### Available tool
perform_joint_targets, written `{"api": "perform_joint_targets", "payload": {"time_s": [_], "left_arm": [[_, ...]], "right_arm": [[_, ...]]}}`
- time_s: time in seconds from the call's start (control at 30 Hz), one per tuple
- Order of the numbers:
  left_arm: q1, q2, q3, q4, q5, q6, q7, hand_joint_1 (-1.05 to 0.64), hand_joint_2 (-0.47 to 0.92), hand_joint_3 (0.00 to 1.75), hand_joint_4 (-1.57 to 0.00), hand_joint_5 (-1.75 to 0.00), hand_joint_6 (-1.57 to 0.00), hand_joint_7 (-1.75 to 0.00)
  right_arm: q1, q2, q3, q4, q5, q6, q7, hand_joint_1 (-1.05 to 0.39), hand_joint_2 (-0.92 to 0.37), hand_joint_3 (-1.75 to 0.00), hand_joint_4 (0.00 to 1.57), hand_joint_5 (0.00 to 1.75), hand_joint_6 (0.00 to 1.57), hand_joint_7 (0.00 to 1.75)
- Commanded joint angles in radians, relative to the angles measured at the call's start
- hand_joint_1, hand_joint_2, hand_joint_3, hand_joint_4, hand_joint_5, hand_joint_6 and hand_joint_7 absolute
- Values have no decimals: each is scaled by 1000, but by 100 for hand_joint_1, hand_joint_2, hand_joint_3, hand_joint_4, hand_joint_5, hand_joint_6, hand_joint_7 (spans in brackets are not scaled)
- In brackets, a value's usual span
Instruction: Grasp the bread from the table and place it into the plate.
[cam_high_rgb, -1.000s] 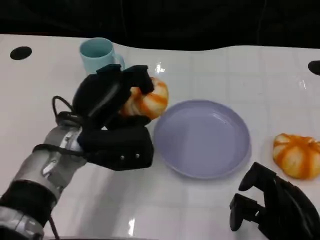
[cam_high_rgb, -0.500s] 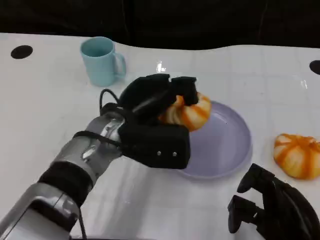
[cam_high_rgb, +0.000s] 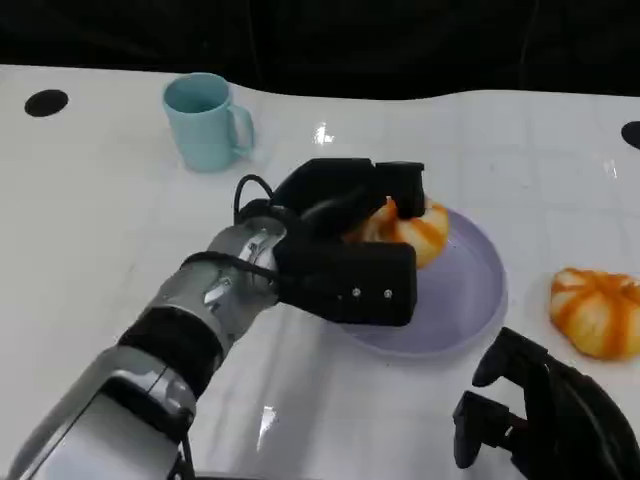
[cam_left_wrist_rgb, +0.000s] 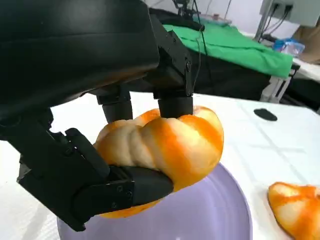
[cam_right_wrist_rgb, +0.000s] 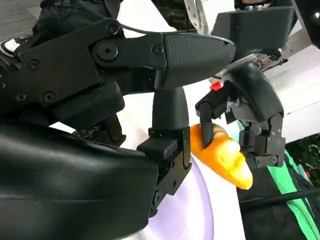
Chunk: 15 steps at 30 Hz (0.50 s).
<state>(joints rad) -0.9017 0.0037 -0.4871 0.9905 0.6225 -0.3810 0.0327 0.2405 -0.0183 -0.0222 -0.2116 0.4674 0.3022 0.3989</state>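
Over the plate (cam_high_rgb: 470, 300) | my left hand (cam_high_rgb: 345, 250) grips the bread (cam_high_rgb: 415, 228) just above the far-left part | right hand (cam_high_rgb: 545, 415) idle, fingers apart, holding nothing | risk: I release off-centre and bread rolls over the rim onto the table (cam_high_rgb: 100, 220).

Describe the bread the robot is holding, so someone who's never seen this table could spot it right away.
Find the lavender plate in the middle of the white table. Above its far-left part, the left hand grips an orange-and-cream striped bread. A similar second bread lies untouched on the table right of the plate.
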Motion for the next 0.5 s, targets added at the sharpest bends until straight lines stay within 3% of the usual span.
{"api": "perform_joint_targets", "payload": {"time_s": [0.03, 0.1, 0.2, 0.33, 0.5], "left_arm": [[-34, 10, -13, 4, -2, 23, -68, -29, 69, 68, -73, -125, -78, -84], [-40, 20, -30, 2, 9, 30, -112, -46, 87, 34, -34, -97, -39, -59], [-43, 28, -42, -7, 10, 43, -158, -61, 92, 27, -12, -67, -21, -39], [-44, 36, -55, -25, 20, 60, -183, -69, 92, 29, -1, -55, -14, -33], [-44, 45, -69, -45, 29, 76, -194, -77, 92, 37, 0, -41, -12, -30]], "right_arm": [[7, -7, -7, -11, 14, 1, -2, -54, -91, -46, 78, 175, 48, 174], [10, -9, -4, -10, 9, -9, 3, -53, -92, -47, 77, 175, 47, 174], [11, -12, -4, -13, 10, -7, 4, -54, -91, -47, 77, 175, 47, 175], [12, -11, -2, -23, 9, 6, -9, -56, -91, -46, 77, 175, 48, 175], [9, -9, -2, -21, 13, 7, -7, -55, -91, -46, 78, 175, 48, 175]]}}
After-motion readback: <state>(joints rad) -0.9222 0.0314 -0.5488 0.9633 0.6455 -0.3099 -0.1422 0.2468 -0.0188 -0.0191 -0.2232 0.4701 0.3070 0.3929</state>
